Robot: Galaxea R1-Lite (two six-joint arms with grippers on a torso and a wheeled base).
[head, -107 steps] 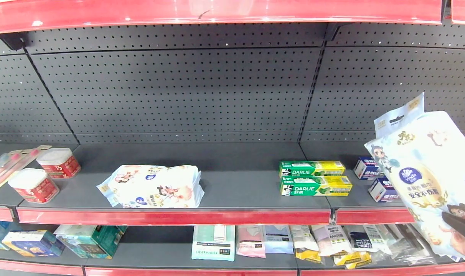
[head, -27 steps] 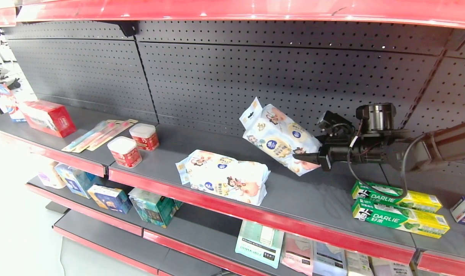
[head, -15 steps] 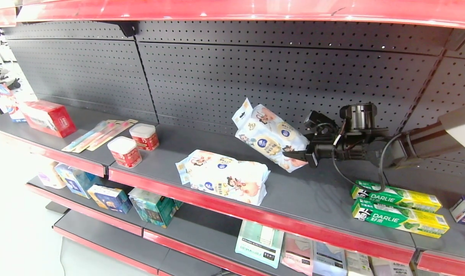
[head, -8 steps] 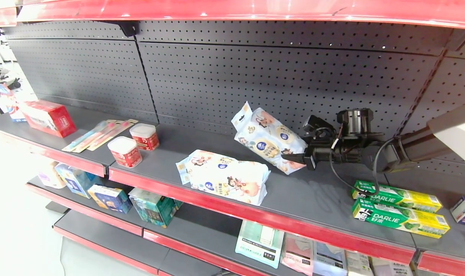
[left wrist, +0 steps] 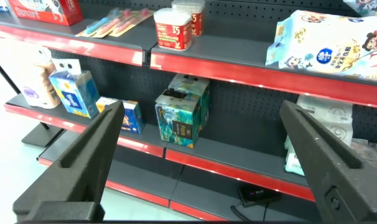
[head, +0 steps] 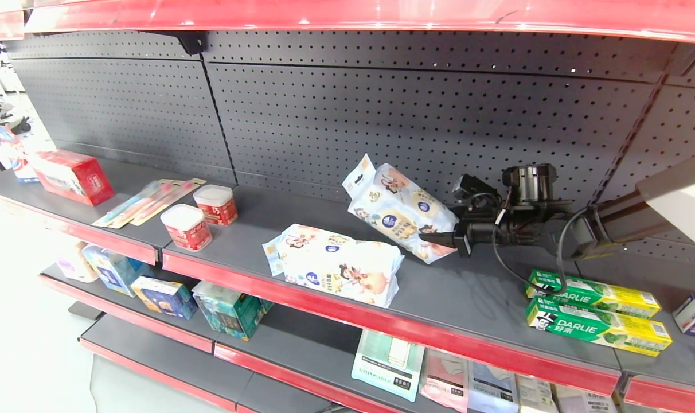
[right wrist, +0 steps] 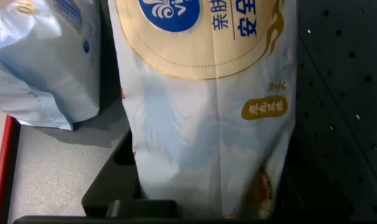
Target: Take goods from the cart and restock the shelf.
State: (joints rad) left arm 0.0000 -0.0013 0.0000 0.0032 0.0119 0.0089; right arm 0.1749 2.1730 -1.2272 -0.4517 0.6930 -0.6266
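A white tissue pack (head: 398, 211) with cartoon print hangs tilted just above the grey shelf (head: 473, 298), close to the pegboard back. My right gripper (head: 439, 239) is half open around its lower right end. The right wrist view has this pack (right wrist: 207, 112) running between the dark fingers (right wrist: 117, 180). A second, matching pack (head: 335, 264) lies flat near the shelf's red front edge, to the left of and in front of the held one; it appears as pack (right wrist: 42, 56) and pack (left wrist: 331, 37) in the wrist views. My left gripper (left wrist: 210, 149) stands open, low in front of the lower shelves.
Two green toothpaste boxes (head: 597, 312) lie to the right on the shelf. Two red-and-white tubs (head: 201, 217), toothbrush packs (head: 147, 201) and a red box (head: 72, 176) sit to the left. Boxes (head: 164, 295) and flat packets (head: 389, 364) fill the lower shelves.
The head camera swung left after the earliest frame. My right gripper has carried the tissue pack leftward and down toward the shelf surface over the last two seconds.
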